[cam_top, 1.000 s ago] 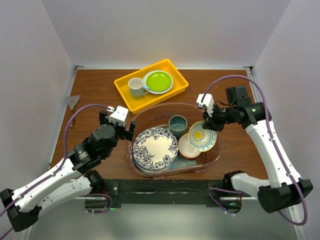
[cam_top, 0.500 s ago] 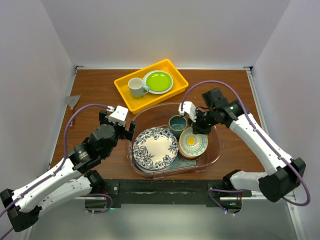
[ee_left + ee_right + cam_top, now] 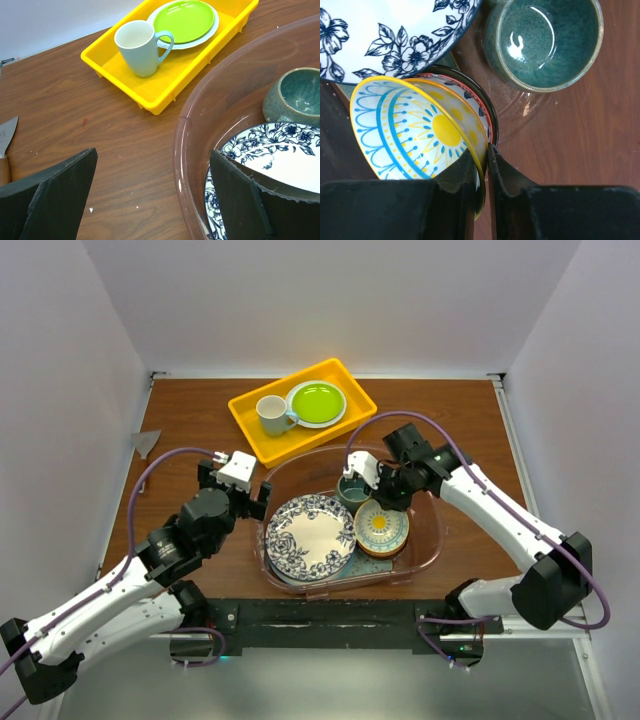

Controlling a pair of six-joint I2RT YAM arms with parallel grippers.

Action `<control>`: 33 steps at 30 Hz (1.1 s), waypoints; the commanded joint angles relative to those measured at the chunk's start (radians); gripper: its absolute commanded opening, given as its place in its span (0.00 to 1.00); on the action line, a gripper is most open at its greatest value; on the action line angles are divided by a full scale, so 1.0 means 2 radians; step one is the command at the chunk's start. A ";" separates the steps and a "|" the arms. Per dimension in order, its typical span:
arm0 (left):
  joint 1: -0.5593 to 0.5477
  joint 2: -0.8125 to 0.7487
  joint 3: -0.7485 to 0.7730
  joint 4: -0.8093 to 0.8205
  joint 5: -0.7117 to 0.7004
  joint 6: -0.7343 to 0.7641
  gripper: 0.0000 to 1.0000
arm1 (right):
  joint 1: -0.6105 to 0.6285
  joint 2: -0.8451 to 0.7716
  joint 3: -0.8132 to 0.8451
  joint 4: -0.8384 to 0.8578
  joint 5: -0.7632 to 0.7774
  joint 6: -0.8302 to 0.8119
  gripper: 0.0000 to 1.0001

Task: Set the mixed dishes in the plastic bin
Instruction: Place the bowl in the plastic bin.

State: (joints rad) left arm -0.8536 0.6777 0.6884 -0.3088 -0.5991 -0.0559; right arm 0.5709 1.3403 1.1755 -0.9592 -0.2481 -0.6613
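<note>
The plastic bin (image 3: pixel 300 462) holds the blue-floral plate (image 3: pixel 310 535) lying on the mint-green tray (image 3: pixel 342 566), the dark teal mug (image 3: pixel 352 488), and a yellow-and-blue sun-pattern bowl (image 3: pixel 383 528). That bowl (image 3: pixel 415 135) sits tilted inside the red-patterned bowl (image 3: pixel 485 114). My right gripper (image 3: pixel 486 156) is inside the bin (image 3: pixel 560 130), its jaws pinching the sun-pattern bowl's rim, next to the mug (image 3: pixel 542 40). My left gripper (image 3: pixel 155 185) is wide open and empty, straddling the bin's left rim (image 3: pixel 184 131), one finger above the plate (image 3: pixel 280 160).
A yellow tray (image 3: pixel 245 422) behind the bin carries a white mug (image 3: pixel 270 415) and a lime-green plate (image 3: pixel 317 402). A metal scraper (image 3: pixel 147 442) lies at the table's left edge. White walls close in the table on three sides.
My right arm swung left and down, carrying the sun-pattern bowl from the bin's right side into the red-patterned bowl. The left arm stayed still.
</note>
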 commanded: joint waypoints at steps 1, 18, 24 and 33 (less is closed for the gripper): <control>0.003 -0.004 -0.004 0.019 -0.005 0.010 1.00 | 0.004 -0.006 -0.001 0.023 0.006 0.009 0.18; 0.003 -0.004 -0.004 0.019 -0.003 0.010 1.00 | 0.003 -0.040 0.004 0.009 0.009 0.004 0.50; 0.003 -0.003 -0.004 0.019 -0.003 0.010 1.00 | -0.011 -0.064 0.002 0.006 0.001 0.002 0.57; 0.003 -0.003 -0.004 0.019 -0.002 0.009 1.00 | -0.058 -0.109 0.003 0.005 -0.042 0.008 0.66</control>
State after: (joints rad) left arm -0.8528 0.6765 0.6872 -0.3088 -0.5991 -0.0559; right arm 0.4953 1.1717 1.1690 -0.9504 -0.2672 -0.6537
